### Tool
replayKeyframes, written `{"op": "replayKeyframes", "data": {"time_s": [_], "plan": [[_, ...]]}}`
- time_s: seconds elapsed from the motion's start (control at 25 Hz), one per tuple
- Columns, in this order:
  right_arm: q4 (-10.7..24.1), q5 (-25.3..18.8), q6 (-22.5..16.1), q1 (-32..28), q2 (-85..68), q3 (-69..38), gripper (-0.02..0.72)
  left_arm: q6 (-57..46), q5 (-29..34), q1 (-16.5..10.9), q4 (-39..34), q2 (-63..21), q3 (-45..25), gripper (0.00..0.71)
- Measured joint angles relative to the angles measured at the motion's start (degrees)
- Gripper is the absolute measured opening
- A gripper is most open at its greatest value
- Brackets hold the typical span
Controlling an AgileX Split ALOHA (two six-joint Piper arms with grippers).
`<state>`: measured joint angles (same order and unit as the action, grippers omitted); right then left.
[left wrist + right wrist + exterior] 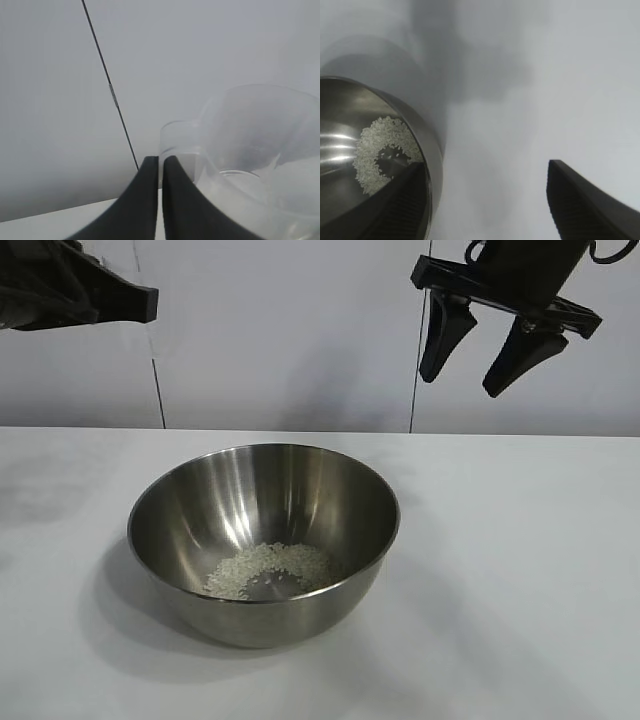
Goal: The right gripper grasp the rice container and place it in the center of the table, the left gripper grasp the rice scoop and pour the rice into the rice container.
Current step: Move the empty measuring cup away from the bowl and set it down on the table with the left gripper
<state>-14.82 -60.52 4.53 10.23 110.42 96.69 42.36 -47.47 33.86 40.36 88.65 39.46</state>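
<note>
A stainless-steel rice container [264,542] sits at the middle of the white table [520,570], with a ring-shaped heap of white rice [268,568] in its bottom. At the exterior view's upper left, the left gripper [160,200] is clamped on the side handle of a clear plastic rice scoop [250,165], which looks empty. At upper right, the right gripper [486,348] hangs with fingers spread, holding nothing. The pour appears done; a good finish would carry the scoop well away from the bowl and set it down upright. Count: one bowl, one scoop, one rice heap, two grippers.
</note>
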Motion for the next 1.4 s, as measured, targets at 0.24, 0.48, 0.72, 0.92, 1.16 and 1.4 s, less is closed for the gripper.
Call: {"op": "replayKeyframes", "data": {"time_s": [0.24,0.48,0.72,0.92,1.16,1.4], "plan": [[-0.1,5.9,0.0,0.0,0.0,0.0,0.473,-0.1,0.4,0.0,-0.2,0.0,0.0,0.009],[-0.2,13.2,0.0,0.0,0.0,0.0,0.473,-1.5,1.9,-3.5,-4.2,0.0,0.0,0.009],[-0.3,20.4,0.0,0.0,0.0,0.0,0.473,-23.2,11.3,-12.9,-25.3,-0.1,-0.1,0.009],[-0.4,25.3,0.0,0.0,0.0,0.0,0.473,-42.4,11.5,-20.9,-39.5,0.1,-4.1,0.009],[-0.4,28.7,0.0,0.0,0.0,0.0,0.473,-51.0,-1.0,-28.7,-43.6,3.2,-15.7,0.009],[-0.5,28.8,0.0,0.0,0.0,0.0,0.473,-46.0,-15.7,-29.4,-47.2,13.9,-20.4,0.009]]}}
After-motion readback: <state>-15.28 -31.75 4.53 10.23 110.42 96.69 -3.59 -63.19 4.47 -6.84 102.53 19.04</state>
